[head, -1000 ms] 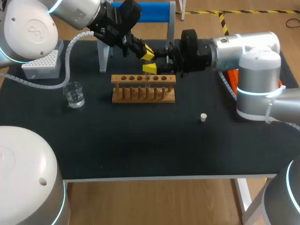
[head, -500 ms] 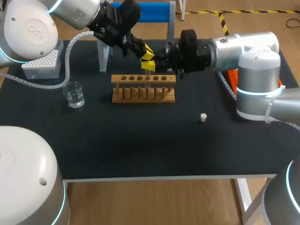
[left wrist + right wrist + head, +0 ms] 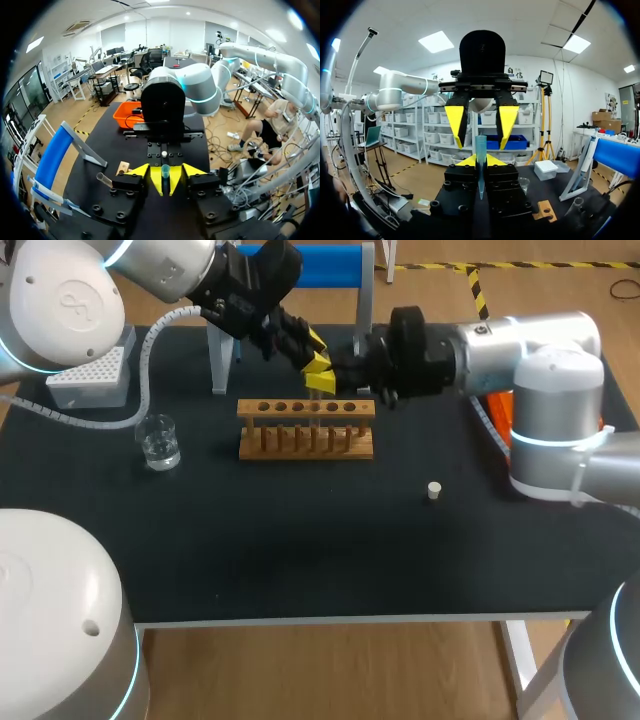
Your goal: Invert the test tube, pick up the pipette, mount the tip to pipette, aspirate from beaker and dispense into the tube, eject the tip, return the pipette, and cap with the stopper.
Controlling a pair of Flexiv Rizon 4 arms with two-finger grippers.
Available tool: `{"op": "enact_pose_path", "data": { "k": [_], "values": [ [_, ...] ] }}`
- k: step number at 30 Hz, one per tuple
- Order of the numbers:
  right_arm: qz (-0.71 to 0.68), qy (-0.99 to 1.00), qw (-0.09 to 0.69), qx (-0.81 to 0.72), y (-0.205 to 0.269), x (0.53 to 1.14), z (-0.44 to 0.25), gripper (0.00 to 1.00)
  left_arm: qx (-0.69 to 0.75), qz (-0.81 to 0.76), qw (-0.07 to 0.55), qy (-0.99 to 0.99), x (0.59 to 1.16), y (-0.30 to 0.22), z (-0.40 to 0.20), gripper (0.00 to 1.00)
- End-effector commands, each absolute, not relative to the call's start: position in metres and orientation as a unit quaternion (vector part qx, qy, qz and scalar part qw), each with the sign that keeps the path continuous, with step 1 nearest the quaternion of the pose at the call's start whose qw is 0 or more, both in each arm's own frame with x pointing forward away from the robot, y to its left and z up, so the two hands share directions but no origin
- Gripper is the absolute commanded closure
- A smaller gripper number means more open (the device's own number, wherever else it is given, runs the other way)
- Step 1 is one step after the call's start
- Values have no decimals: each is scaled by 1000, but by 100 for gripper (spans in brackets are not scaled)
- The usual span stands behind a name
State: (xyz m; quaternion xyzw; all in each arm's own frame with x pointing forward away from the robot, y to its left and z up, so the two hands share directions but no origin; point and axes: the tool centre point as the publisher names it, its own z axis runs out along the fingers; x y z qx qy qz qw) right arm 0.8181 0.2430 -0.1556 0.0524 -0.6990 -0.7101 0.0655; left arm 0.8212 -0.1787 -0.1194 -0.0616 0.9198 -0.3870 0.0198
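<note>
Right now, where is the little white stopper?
In the head view, the stopper sits alone on the black table, right of the wooden rack and nearer the front edge.

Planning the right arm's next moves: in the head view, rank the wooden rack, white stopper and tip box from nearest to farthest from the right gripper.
1. The wooden rack, just in front of and below the right gripper.
2. The white stopper, farther forward, on the right.
3. The tip box, far off on the left.
</note>
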Motion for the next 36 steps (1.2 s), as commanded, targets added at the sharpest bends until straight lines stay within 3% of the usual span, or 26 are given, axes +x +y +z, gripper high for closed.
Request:
{"op": "enact_pose_path", "data": {
  "k": [1, 26, 36],
  "values": [
    [-710, -699, 65, 51, 227, 813, -159, 100, -62, -385, 19, 921, 820, -178, -118, 0],
    [-715, -697, 36, 31, 65, 770, -199, 100, -62, -385, 19, 921, 820, -178, -118, 0],
    [-712, -702, 26, 19, 23, 758, -219, 100, -62, -385, 19, 921, 820, -178, -118, 0]
  ]
}}
